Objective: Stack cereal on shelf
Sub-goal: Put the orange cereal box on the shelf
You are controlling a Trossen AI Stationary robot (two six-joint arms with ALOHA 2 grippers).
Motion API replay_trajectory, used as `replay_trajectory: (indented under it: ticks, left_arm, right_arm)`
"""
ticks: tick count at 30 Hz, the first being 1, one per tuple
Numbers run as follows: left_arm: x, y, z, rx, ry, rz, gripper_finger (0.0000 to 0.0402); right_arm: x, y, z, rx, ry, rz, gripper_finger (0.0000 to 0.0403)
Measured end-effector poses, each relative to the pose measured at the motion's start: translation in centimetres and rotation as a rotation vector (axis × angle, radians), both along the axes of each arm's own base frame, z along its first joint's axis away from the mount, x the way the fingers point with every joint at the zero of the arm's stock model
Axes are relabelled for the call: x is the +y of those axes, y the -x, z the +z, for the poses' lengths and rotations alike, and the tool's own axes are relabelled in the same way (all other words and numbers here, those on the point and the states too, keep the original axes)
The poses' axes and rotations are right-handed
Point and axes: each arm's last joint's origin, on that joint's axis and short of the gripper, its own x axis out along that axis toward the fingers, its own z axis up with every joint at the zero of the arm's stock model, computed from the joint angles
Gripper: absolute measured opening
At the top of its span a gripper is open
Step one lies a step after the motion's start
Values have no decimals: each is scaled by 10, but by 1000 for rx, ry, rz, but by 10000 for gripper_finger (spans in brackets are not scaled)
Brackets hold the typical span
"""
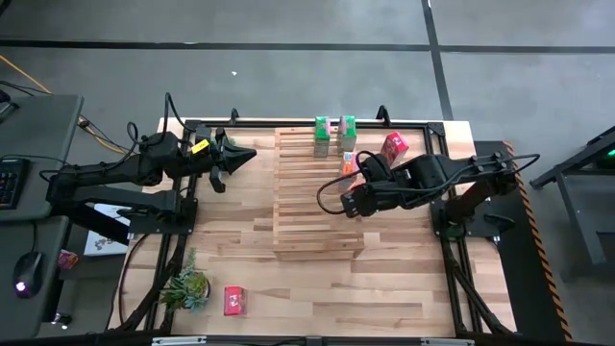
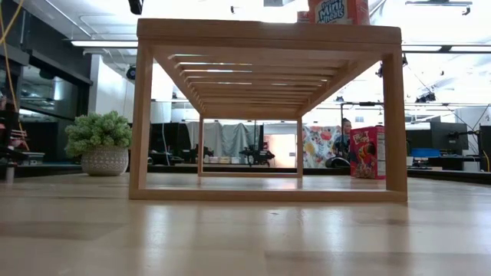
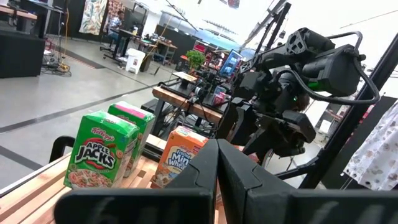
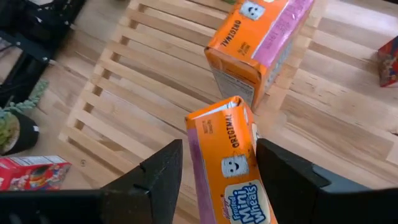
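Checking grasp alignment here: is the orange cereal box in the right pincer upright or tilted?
Tilted. In the right wrist view the orange box leans between the right pincer fingers, above the shelf slats.

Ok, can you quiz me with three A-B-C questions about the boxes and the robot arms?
1. Where is the red box by the plant? A on the table B in a gripper C on the floor
2. How many green boxes stand on the shelf? A one B two C four
3. What is the right gripper doing? A reaching around an orange box B hanging shut, empty C holding a plant
Answers: A, it sits on bare table; B, two stand side by side; A, its fingers are part open around the orange box. The left gripper waits beside the shelf.
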Motion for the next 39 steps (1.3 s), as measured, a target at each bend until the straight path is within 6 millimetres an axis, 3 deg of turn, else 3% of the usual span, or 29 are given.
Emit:
replay_trajectory:
  ticks: [17,28,39]
  left_arm:
    - [0,0,0,0,0,0,0]
    - [0,0,0,0,0,0,0]
    - [0,0,0,0,0,0,0]
  right_arm:
    - [-2,6,-3,99,0,58,197]
    - [2,-5,-13,145,-20,73,196]
    - [3,-7,-13,67,-122,-85,118]
